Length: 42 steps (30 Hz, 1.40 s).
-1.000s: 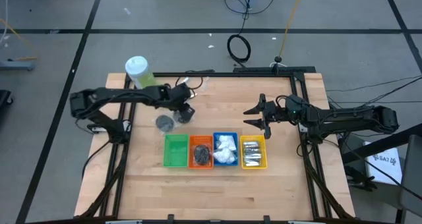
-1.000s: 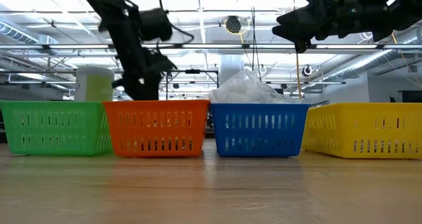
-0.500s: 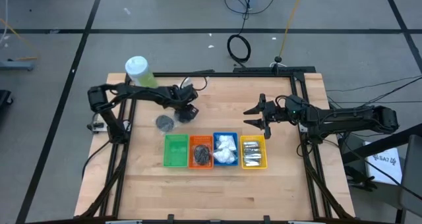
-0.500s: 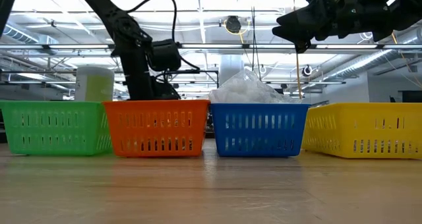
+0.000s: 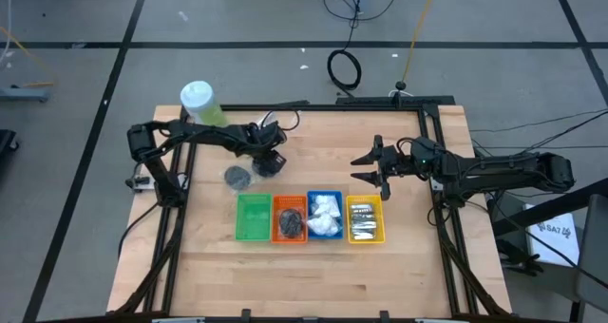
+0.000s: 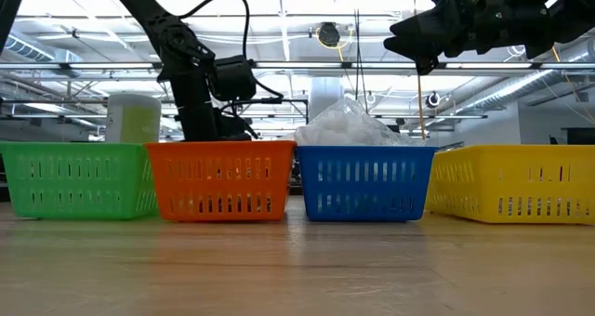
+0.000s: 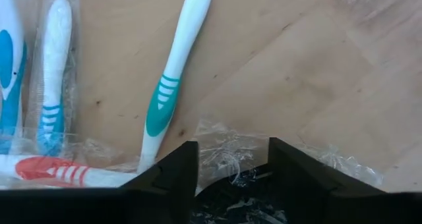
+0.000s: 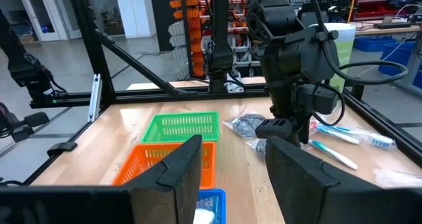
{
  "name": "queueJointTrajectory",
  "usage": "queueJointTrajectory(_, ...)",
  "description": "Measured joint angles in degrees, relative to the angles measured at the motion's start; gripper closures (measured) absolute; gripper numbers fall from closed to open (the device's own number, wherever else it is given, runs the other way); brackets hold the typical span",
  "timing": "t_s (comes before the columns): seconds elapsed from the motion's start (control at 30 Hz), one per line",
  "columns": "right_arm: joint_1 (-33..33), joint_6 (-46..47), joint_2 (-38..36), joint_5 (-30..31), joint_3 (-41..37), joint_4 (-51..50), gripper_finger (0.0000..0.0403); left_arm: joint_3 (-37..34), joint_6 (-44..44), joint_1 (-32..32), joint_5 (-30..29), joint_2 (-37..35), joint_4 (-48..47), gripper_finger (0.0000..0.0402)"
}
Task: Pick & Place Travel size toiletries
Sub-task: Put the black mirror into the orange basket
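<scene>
Left end effector (image 7: 227, 174) open over crinkly dark pouch (image 7: 237, 191) on worktop (image 7: 330, 66): light, soft, slippery film, so pinch mid-bulk; right end effector (image 8: 227, 165) open, idle.

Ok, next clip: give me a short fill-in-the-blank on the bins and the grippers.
1. The bin at the row's left end is ____.
2. The white packets lie in the ____ bin.
3. The left gripper is down at a clear-wrapped ____ pouch.
4. The right gripper hangs above the table, holding ____.

Missing words: green; blue; dark; nothing
</scene>
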Motion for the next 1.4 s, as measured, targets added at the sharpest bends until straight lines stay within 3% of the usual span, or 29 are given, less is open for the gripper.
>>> queueJointTrajectory(0.23, 0.0, 0.0, 0.0, 0.0, 0.0, 0.0, 0.0248, 0.0, -1.9, 0.1, -0.1, 0.0, 2.0, 0.0306)
queueJointTrajectory(0.4, 0.0, 0.0, 0.0, 0.0, 0.0, 0.0, 0.0248, 0.0, -3.6, 0.1, -0.1, 0.0, 3.3, 0.0317)
queueJointTrajectory(0.53, 0.0, 0.0, 0.0, 0.0, 0.0, 0.0, 0.0248, 0.0, -4.5, 0.1, -0.1, 0.0, 3.6, 0.0286)
queueJointTrajectory(0.83, 0.0, 0.0, 0.0, 0.0, 0.0, 0.0, 0.0248, 0.0, -3.2, 1.0, 0.2, 0.0, 4.4, 0.0131)
queueJointTrajectory(1.0, 0.0, 0.0, 0.0, 0.0, 0.0, 0.0, 0.0248, 0.0, -4.9, 2.3, 4.5, 0.0, 5.8, 0.0077)
queueJointTrajectory(1.17, 0.0, 0.0, 0.0, 0.0, 0.0, 0.0, 0.0248, 0.0, -6.1, 1.7, 5.4, 0.0, 6.5, 0.0064)
queueJointTrajectory(1.4, 0.0, 0.0, 0.0, 0.0, 0.0, 0.0, 0.0248, 0.0, -6.4, -0.4, 3.7, 0.0, 6.2, 0.0096)
